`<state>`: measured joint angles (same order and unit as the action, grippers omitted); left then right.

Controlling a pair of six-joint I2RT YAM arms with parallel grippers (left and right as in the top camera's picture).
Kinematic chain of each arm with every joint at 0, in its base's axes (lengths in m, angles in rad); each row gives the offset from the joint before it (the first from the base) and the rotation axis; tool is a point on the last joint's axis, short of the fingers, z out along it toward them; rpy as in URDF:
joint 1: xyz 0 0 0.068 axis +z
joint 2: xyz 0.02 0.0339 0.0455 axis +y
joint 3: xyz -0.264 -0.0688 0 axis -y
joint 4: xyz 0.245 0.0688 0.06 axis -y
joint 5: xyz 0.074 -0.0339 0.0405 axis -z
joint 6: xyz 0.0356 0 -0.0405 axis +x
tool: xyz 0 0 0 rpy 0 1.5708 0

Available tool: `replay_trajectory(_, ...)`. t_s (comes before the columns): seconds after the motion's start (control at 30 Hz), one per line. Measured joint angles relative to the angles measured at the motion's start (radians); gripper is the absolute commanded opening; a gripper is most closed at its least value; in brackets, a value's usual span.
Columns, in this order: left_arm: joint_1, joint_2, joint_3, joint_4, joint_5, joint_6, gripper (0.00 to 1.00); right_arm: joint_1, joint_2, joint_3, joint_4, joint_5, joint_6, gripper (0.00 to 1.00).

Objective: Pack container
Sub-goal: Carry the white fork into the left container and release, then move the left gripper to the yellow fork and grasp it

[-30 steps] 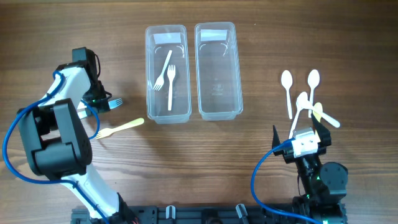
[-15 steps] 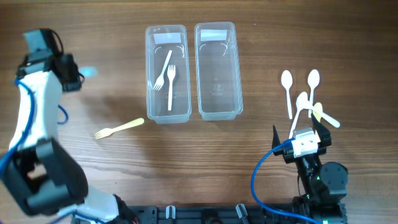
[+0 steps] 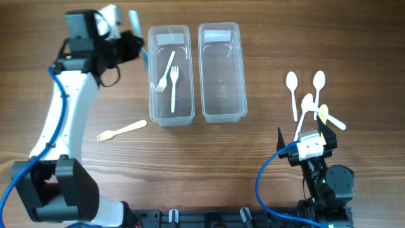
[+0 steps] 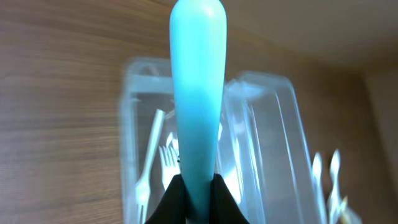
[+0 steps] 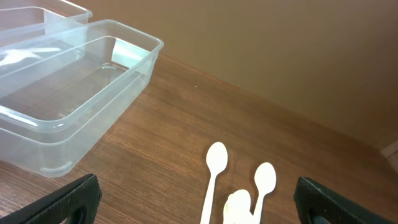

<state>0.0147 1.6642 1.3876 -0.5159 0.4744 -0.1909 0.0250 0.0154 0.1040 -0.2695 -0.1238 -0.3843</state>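
Note:
My left gripper [image 3: 130, 45] is shut on a blue fork [image 3: 135, 21] and holds it in the air by the far left corner of the left clear container [image 3: 154, 76]. In the left wrist view the blue handle [image 4: 196, 93] sticks out from the jaws [image 4: 196, 190] over that container [image 4: 129, 124]. Two white forks [image 3: 172, 82] lie in it. The right clear container [image 3: 221, 117] holds nothing. A yellow fork [image 3: 121, 130] lies on the table at the left. My right gripper [image 3: 310, 136] is open over several spoons [image 3: 292, 92], which also show in the right wrist view [image 5: 214, 165].
The wooden table [image 3: 266, 164] carries both containers side by side at the back middle. The spoons, white and one yellowish, lie in a cluster at the right. The right arm's base [image 3: 326, 183] stands at the front right edge.
My left arm has lifted the blue fork from the table's left side and swung it back and right, up to the left container. The right arm has not moved.

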Motion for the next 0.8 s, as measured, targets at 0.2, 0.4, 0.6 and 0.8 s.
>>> replay_trajectory(0.2, -0.098, 0.0, 0.0, -0.037, -0.088, 0.131, 0.2, 0.0, 0.0, 0.0, 0.0, 0.0, 0.0, 1.0)
replay_trajectory(0.4, -0.124, 0.0, 0.0, -0.051, -0.146, 0.161, 0.85, 0.0, 0.0, 0.0, 0.0, 0.0, 0.0, 1.0)
replay_trajectory(0.6, -0.122, 0.0, 0.0, -0.04, -0.164, 0.164, 0.8, 0.0, 0.0, 0.0, 0.0, 0.0, 0.0, 1.0)
replay_trajectory(0.8, -0.05, 0.0, 0.0, -0.069, -0.201, -0.046, 0.86, 0.0, 0.0, 0.0, 0.0, 0.0, 0.0, 1.0)
